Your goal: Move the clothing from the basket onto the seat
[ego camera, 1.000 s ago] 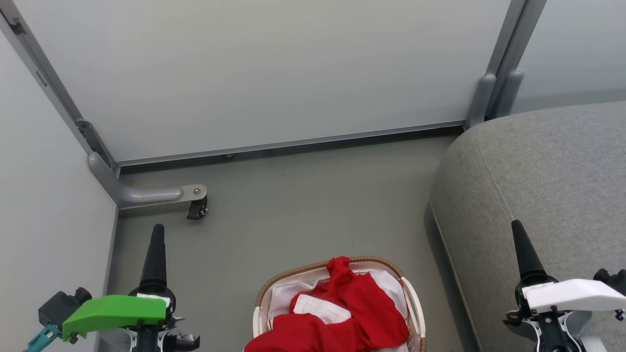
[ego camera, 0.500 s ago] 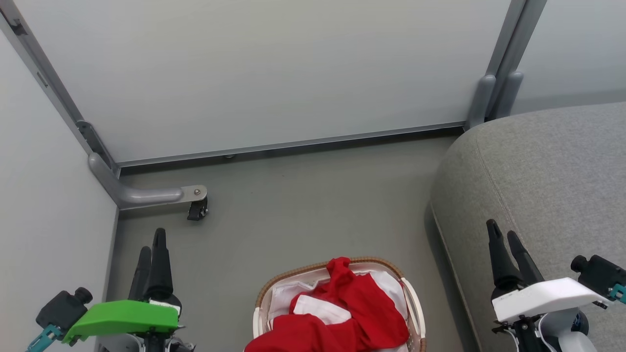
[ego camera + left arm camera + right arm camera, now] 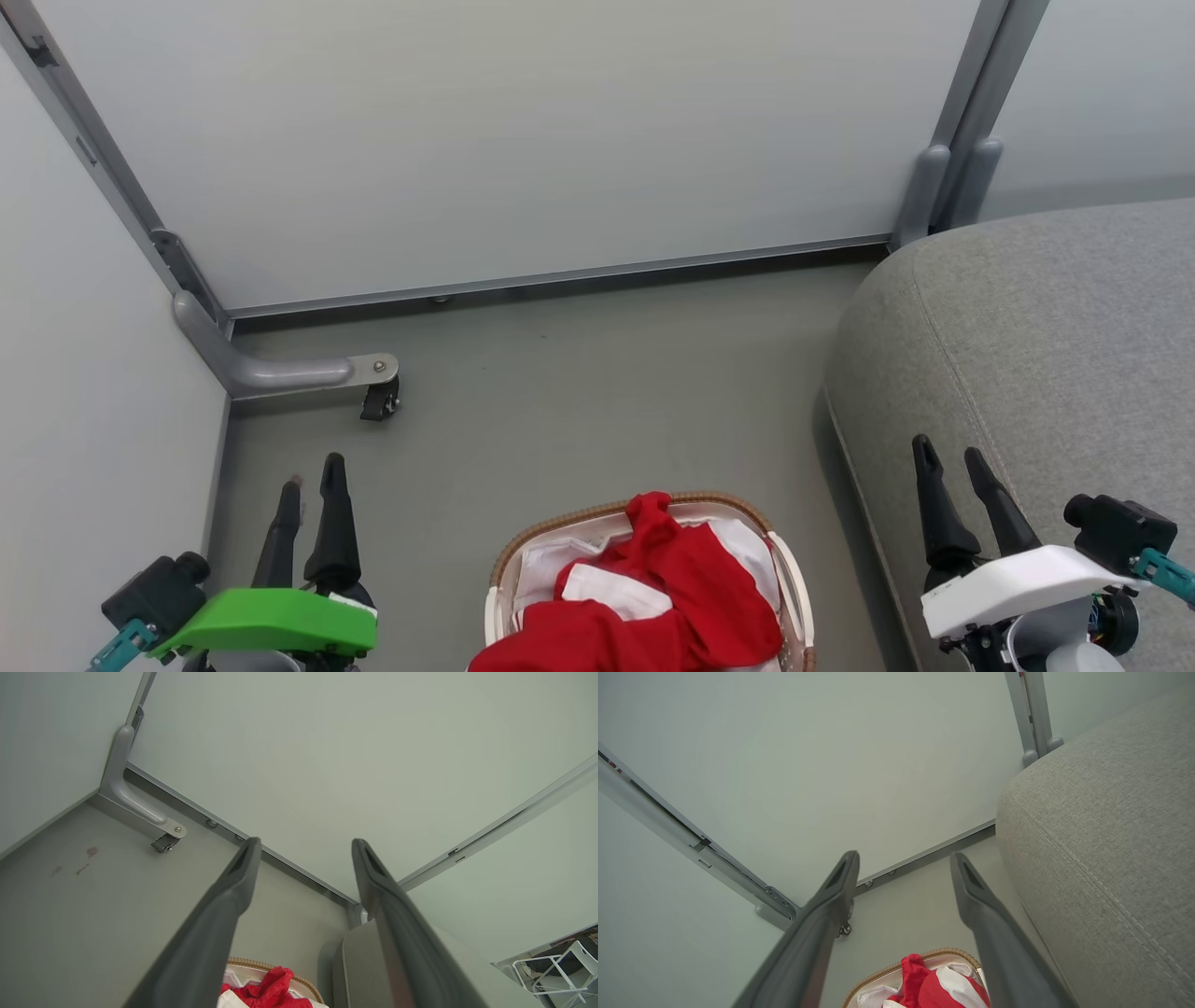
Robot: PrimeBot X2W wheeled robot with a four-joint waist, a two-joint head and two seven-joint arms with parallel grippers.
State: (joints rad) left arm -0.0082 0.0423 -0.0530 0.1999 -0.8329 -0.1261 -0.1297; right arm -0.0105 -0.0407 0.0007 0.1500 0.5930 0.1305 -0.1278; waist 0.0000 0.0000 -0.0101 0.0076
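Looking down from the head view, we find the basket (image 3: 553,528) at the bottom centre of the frame, standing on the grey floor (image 3: 579,392). The red clothing (image 3: 691,588) is heaped inside it, one fold poking up over the far rim and a white sheet (image 3: 602,586) showing among the red. Filling the right side of the frame is the seat (image 3: 1046,336), a big grey cushion, and the basket sits near its left edge with a strip of floor between them. At lower left we have the left gripper (image 3: 311,474), fingers spread apart and holding nothing, pointing up the frame and well left of the basket. At lower right the right gripper (image 3: 949,450) stands the same way, fingers parted and empty, showing against the seat's left edge. In the left wrist view the two dark fingers fan wide, with red cloth and the woven rim peeking in at the bottom centre between them. In the right wrist view it's the same story, basket and clothing low between the open fingers, the seat's stitched seam running down the right. Across the top we see pale wall panels (image 3: 513,140), and at middle left a grey bracket (image 3: 280,371) with a small black caster (image 3: 378,401).
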